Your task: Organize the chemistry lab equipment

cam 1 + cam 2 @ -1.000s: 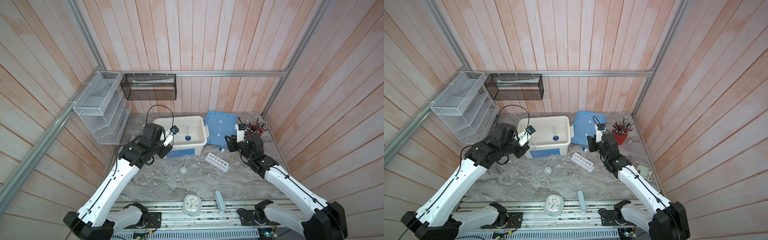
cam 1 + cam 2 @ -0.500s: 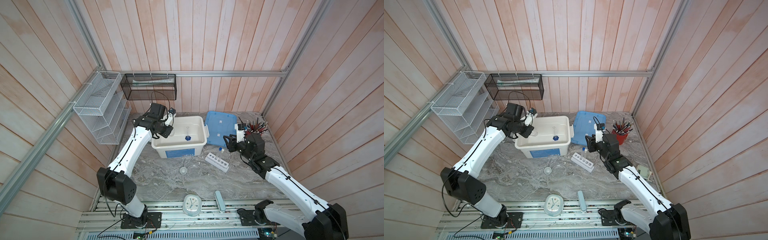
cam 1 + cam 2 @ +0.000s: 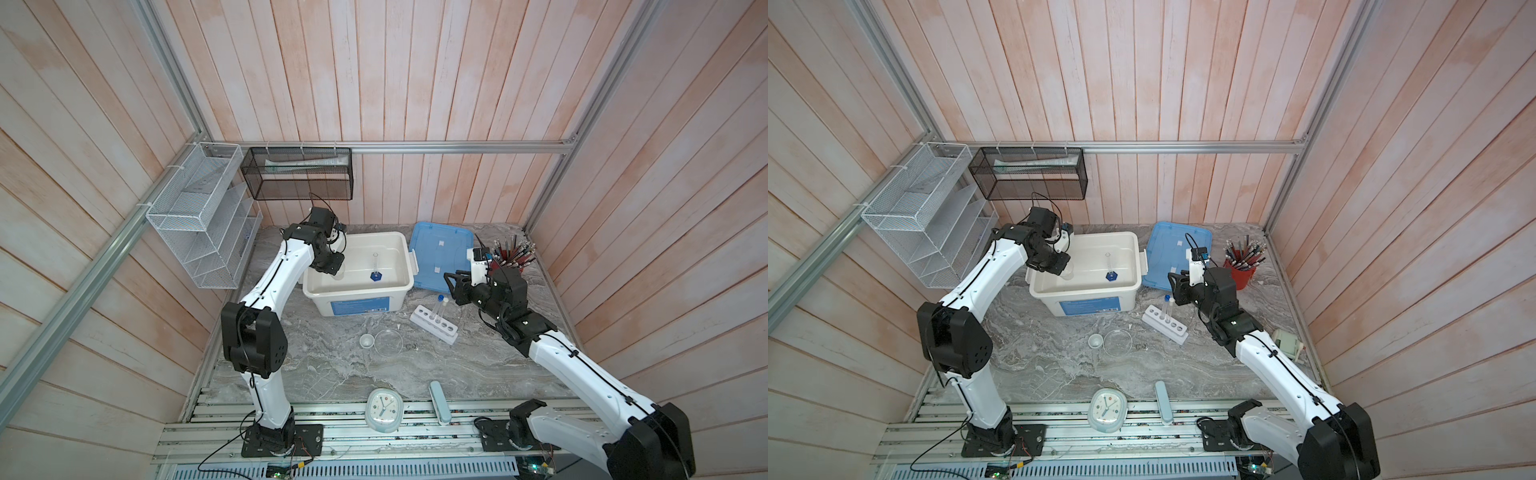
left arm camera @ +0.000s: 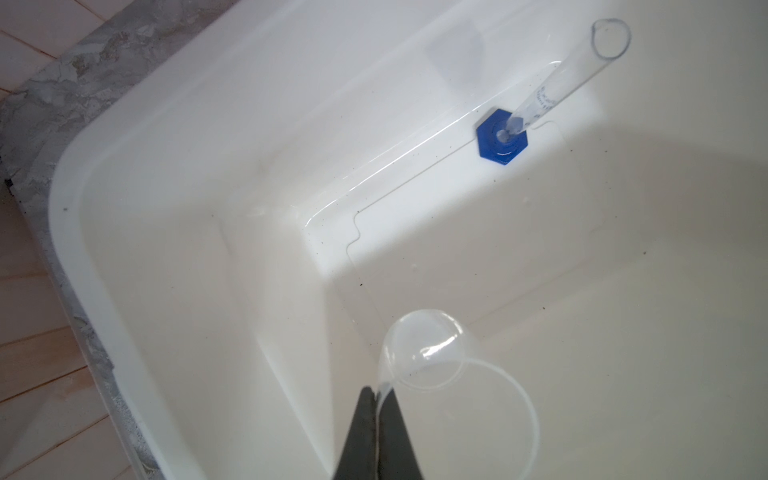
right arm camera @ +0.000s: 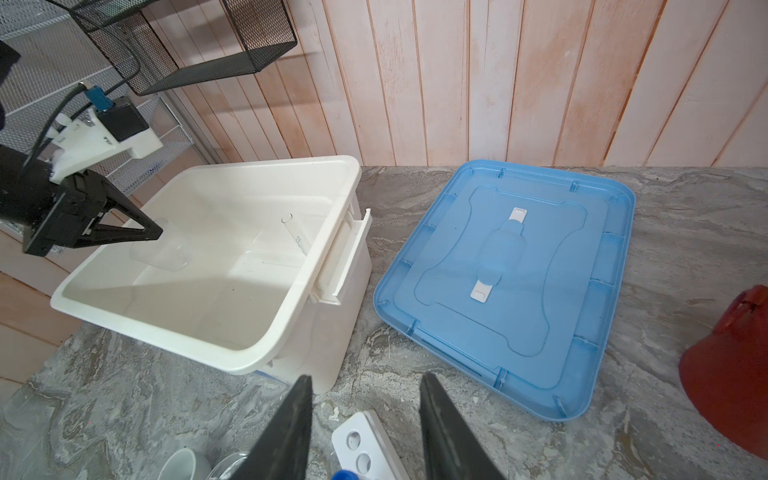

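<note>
Now L arm's swung round: L gripper [image 4: 376,390], shut on rim of a clear plastic beaker [image 4: 424,357], dips inside white plastic bin [image 3: 320,303] near blue-hex-based clear cylinder [image 4: 502,139]. Release prob next. R gripper [image 5: 365,380] unmoved, open, empty, by white six-hole rack [image 3: 434,325].

Both arms wore glossy white shells, left arm [image 3: 274,282] and right arm [image 3: 586,384] alike, with chunky black joint housings [image 3: 253,336] and thin black cables [image 3: 600,376] clipped along them. The right gripper [image 5: 366,376] had flat black wedge fingers [image 5: 286,432]. A white camera bracket [image 5: 104,141] carried a blue plug [image 5: 97,99].
</note>
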Tool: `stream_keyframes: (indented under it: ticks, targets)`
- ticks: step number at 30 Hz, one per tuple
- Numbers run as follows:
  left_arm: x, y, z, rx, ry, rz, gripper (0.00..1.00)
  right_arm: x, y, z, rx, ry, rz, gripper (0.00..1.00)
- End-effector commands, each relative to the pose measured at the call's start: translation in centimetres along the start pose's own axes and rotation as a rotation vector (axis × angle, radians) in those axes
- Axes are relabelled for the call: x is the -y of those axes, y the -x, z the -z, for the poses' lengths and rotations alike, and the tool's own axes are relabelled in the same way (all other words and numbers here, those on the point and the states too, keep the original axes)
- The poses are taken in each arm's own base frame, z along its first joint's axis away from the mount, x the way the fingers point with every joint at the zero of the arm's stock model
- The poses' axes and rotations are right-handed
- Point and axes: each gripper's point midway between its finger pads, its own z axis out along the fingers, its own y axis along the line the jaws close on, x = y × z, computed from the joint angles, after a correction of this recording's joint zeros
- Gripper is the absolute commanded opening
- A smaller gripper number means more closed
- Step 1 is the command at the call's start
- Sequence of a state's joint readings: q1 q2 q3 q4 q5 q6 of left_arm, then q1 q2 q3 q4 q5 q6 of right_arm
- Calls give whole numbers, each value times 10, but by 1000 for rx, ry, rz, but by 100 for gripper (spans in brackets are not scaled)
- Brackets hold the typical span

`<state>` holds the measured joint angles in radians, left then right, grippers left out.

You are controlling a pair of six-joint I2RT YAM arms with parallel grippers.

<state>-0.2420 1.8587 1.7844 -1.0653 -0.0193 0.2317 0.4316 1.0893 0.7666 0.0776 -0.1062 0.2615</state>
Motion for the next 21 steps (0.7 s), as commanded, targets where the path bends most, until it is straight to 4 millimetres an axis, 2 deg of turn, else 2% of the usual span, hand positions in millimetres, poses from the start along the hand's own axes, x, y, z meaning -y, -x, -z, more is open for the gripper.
stream_keyframes:
  ticks: [1,7,21]
  targets:
    - [-2,-10,-14,-33,5,32,0,0,-9,-3,-25,1,-4,44]
    - [4,-19,-28,-54,-34,41,0,1,-13,-7,-37,-3,-8,44]
    - [11,-24,-62,-97,-77,55,0,4,-19,-15,-60,-13,-6,44]
